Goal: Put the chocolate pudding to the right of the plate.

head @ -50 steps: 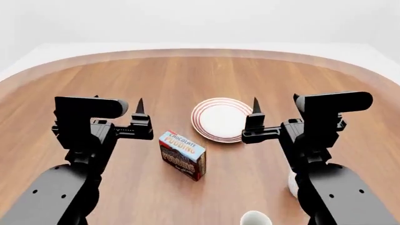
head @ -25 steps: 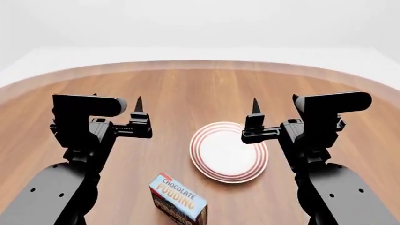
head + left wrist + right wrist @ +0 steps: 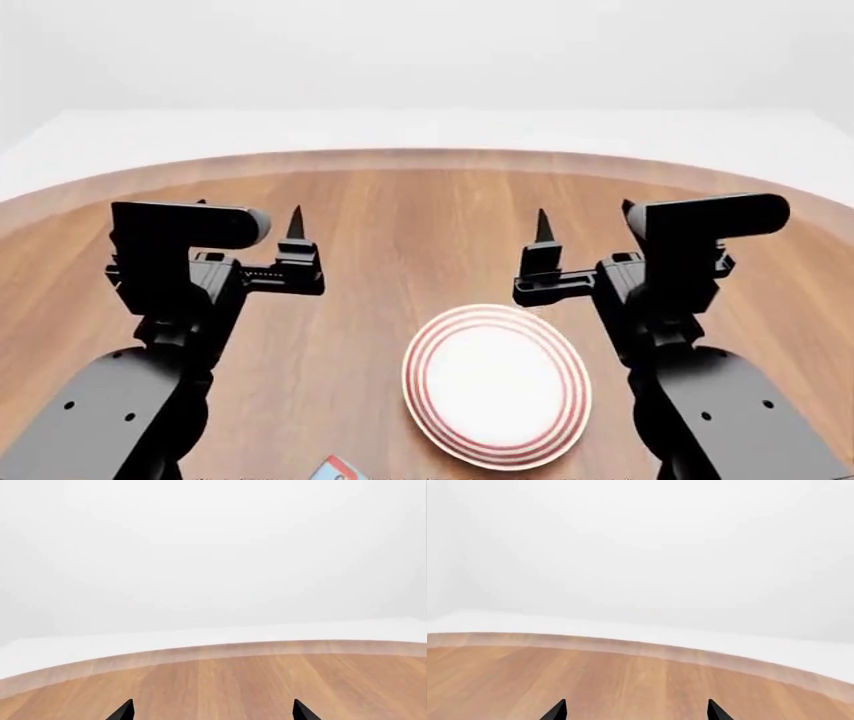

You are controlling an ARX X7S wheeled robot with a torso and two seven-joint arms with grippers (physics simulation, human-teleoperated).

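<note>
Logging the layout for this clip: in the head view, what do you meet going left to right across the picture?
Left gripper → chocolate pudding, only a corner showing at the bottom edge → plate → right gripper, all over the wooden table.

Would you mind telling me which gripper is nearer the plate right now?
The right gripper. It hangs just above the plate's far rim, while the left gripper hangs farther off, beyond the plate's left side.
</note>
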